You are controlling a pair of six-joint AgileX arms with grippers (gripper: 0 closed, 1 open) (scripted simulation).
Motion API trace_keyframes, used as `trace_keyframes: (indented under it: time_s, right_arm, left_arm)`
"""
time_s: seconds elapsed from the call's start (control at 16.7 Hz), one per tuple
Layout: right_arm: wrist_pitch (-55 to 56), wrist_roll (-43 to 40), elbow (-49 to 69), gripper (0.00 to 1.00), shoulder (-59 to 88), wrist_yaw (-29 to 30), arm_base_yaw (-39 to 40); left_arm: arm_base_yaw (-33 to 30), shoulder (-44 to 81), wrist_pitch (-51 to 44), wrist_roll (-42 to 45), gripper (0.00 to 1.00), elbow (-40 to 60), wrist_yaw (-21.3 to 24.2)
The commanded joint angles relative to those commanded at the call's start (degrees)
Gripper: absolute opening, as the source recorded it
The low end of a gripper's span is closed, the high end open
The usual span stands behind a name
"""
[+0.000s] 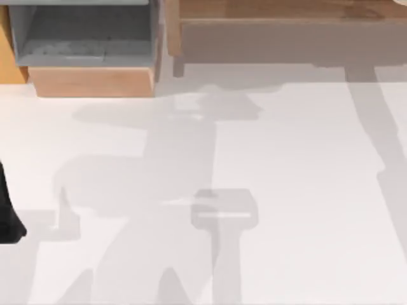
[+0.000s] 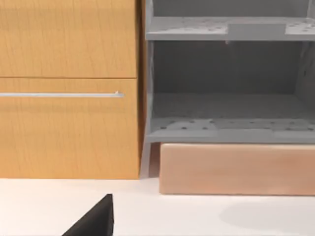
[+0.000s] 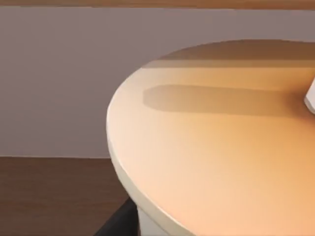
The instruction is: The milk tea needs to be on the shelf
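- From above, our white table (image 1: 286, 190) lies in front of us, crossed by soft grey shadows of the arms.
- At the far left stands a grey-lined box cabinet (image 1: 82, 38) on a light wood base (image 1: 92, 81).
- Just to its right, along the far edge, runs the brown wooden shelf (image 1: 280, 9), with an upright post (image 1: 173, 32) at its left end and a grey-brown recess (image 1: 292, 41) under the board.
- Our left arm (image 1: 7, 210) sits at the table's left edge, a dark shape low in the top view.
- The left wrist view faces that grey cabinet (image 2: 226, 83) and an orange wooden cupboard (image 2: 69, 88) with a thin metal handle (image 2: 61, 95) beside it; one dark corner of the left gripper (image 2: 96, 219) pokes in, and we cannot tell whether its claw is apart or together.
- The right wrist view sits very close over the milk tea (image 3: 216, 157): we see its round pale orange top and rim, with a sliver of the white straw (image 3: 311, 96) at the picture's edge.
- Brown wood (image 3: 54, 196) lies beneath the cup and a grey-brown wall (image 3: 64, 78) rises behind it, so the cup is at the shelf.
- A dark piece of the right gripper (image 3: 118, 221) shows beside the cup's rim; whether its claw is clamped we cannot tell.
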Motion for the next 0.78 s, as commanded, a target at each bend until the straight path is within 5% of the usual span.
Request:
trace_keyframes:
  time_s: [0.78]
  right_arm:
    - [0.7, 2.1, -2.7, 0.0, -1.9, -0.2, 1.3]
  left_arm:
    - [0.0, 0.0, 0.0, 0.0, 1.0, 0.0, 0.0]
